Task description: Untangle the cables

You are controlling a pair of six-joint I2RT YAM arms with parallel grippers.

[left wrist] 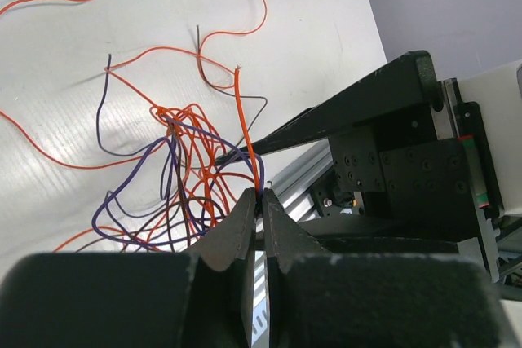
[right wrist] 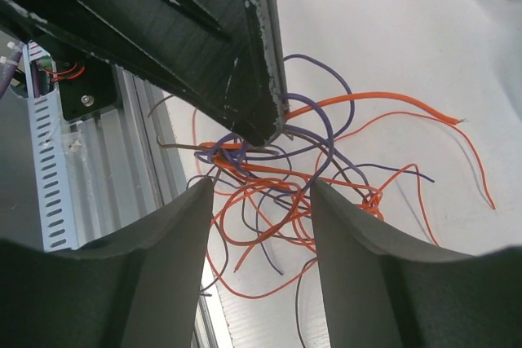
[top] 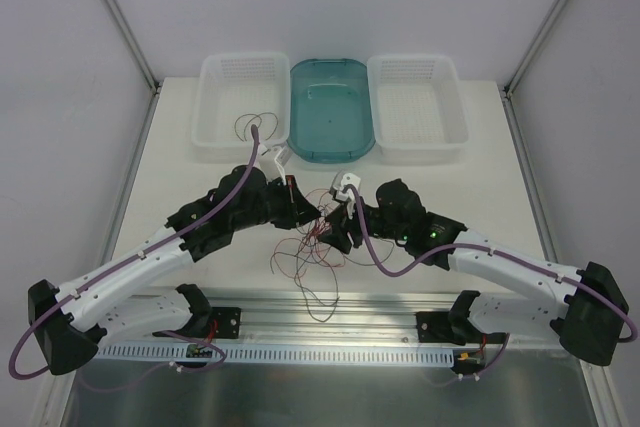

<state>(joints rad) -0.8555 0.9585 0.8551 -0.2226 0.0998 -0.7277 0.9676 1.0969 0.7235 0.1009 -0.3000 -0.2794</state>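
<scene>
The cables [top: 308, 247], a loose tangle of orange, purple and dark strands, hang from the left gripper above the white table [top: 470, 177] near its front edge, between the two grippers. The left gripper [left wrist: 259, 195] has its fingers pressed together, pinching an orange and a purple strand at the tips. The right gripper [right wrist: 263, 187] has its fingers well apart and grips nothing; the tangle hangs just beyond them. A few more strands sit in the left white basket [top: 215, 87]

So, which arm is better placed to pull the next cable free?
Likely right arm: its jaws stand open at the cables, free to grab one; the left arm's are shut on some.
</scene>
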